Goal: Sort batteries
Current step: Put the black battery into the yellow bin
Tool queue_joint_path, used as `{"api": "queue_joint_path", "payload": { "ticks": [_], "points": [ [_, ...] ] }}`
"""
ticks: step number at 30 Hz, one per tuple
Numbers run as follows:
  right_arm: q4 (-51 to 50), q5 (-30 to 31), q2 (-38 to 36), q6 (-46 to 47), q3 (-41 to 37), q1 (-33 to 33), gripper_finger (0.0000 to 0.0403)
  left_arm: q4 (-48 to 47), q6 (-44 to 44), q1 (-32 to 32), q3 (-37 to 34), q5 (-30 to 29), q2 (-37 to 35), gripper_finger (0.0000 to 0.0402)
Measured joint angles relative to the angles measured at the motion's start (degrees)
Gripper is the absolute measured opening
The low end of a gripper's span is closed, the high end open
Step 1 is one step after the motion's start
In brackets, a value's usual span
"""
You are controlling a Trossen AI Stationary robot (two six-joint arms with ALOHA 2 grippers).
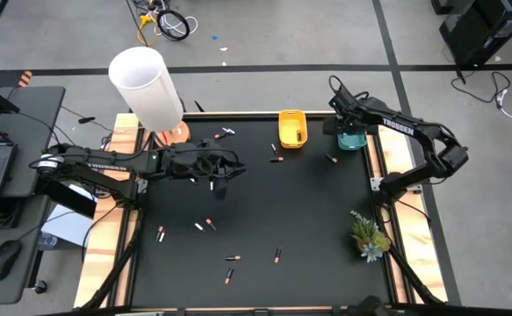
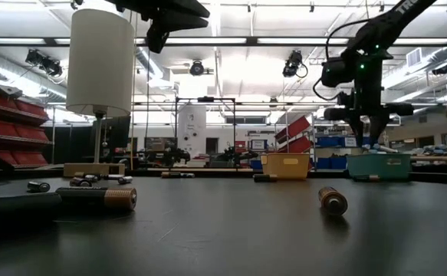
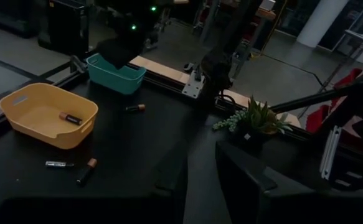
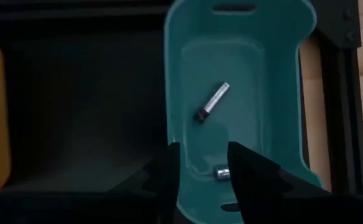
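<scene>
The right tool (image 4: 201, 163) hangs spread and empty over the teal tray (image 4: 181, 93), where two batteries (image 4: 213, 102) lie. The left tool (image 1: 213, 168) waits at ten o'clock above the worktop (image 1: 308, 228); its state cannot be told.

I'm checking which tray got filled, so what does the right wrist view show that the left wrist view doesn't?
Only the right wrist view looks down into the teal tray: a silver battery lies on its floor, and a second battery shows partly between the right tool and its open fingers.

Only the left wrist view shows the yellow tray holding one dark battery, loose batteries on the mat, and the plant.

Both show the teal tray and the yellow tray.
</scene>
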Motion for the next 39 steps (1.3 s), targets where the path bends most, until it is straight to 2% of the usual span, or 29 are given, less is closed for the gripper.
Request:
{"api": "queue_joint_path", "payload": {
  "ticks": [7, 11, 17, 22, 27, 31, 39],
  "points": [
    [0.9, -2.3, -4.8, -7.6, 2.3, 3.2, 0.014, 0.0, 0.0, 0.0, 0.0, -1.8, 0.0, 0.0097],
    [1.5, -6.4, -7.3, -9.9, 2.8, 6.3, 0.014, 0.2, -1.1, 0.1, 0.0, -3.2, 0.0, 0.0097],
    [5.5, -8.8, -9.0, -10.9, 2.9, 15.4, 0.0135, -0.2, -2.5, 0.8, 0.0, -8.4, 0.0, 0.0097],
    [7.6, -9.3, -8.9, -12.7, 2.9, 22.1, 0.0135, 0.1, -11.9, 1.2, 0.0, -14.8, 0.0, 0.0097],
    [12.7, -8.9, -8.8, -17.6, -0.4, 24.4, 0.0132, -2.5, -23.8, 1.4, 0.0, -20.2, 0.4, 0.0097],
    [23.3, -15.6, -8.8, -18.8, -5.2, 23.7, 0.0132, -6.0, -33.4, 2.3, 0.0, -20.0, 0.4, 0.0097],
    [26.4, -18.3, -8.8, -19.3, -10.0, 27.6, 0.0136, -8.2, -34.4, 2.3, 0.0, -19.7, 0.4, 0.0097]
  ]
}}
